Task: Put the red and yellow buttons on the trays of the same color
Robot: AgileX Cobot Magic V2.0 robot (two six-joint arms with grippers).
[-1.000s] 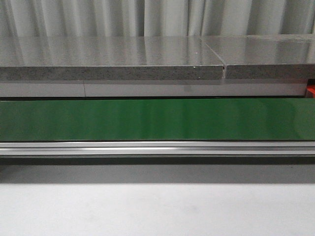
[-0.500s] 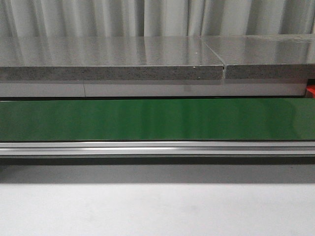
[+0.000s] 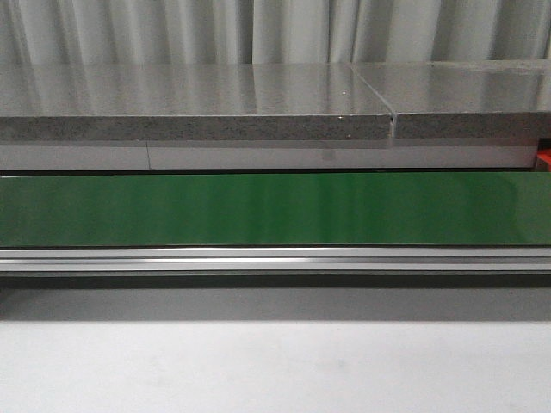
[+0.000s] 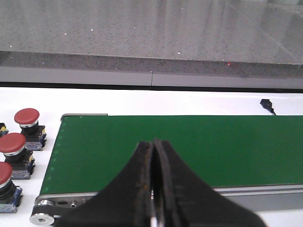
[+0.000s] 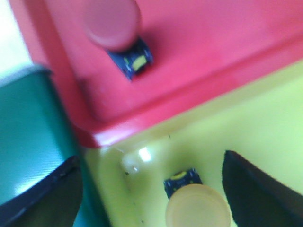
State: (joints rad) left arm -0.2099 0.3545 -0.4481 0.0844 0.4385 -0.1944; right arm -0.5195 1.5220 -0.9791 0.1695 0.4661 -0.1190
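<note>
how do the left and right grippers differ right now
The left gripper is shut, fingers pressed together; the right gripper is open. The left hangs over the green belt near three red buttons; the right straddles a yellow button in the yellow tray. Both have dark fingers.

Grey curtain (image 3: 275, 30) behind speckled counter (image 3: 189, 103)
</note>
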